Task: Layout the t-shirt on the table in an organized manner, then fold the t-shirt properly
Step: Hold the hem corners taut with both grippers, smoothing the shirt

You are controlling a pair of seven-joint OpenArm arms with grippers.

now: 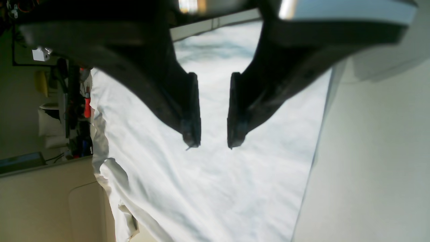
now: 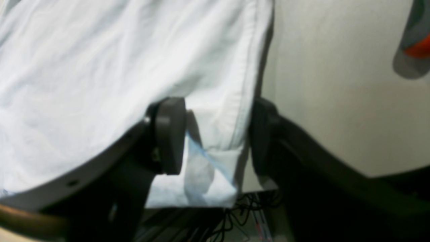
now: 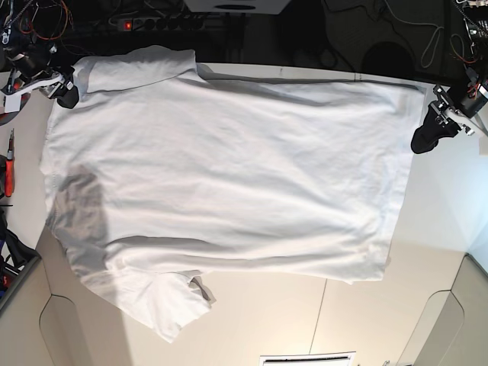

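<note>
Your right hand [image 2: 215, 134] grips the t-shirt [image 3: 229, 168] hem between its fingers; your left hand [image 1: 214, 141] hangs open above cloth, table [image 1: 369, 161] beside it; a red-handled tool [image 3: 9, 171] lies near your right hand.

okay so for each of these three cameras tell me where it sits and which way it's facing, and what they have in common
Left wrist: rides the left arm, looks past the open left pincer along the t-shirt.
Right wrist: rides the right arm, looks at the right pincer with the shirt's hemmed edge between its fingers.
Base: overhead, looking down at the table; both pincers show at the shirt's far corners.
Shared: the white shirt on the table.
</note>
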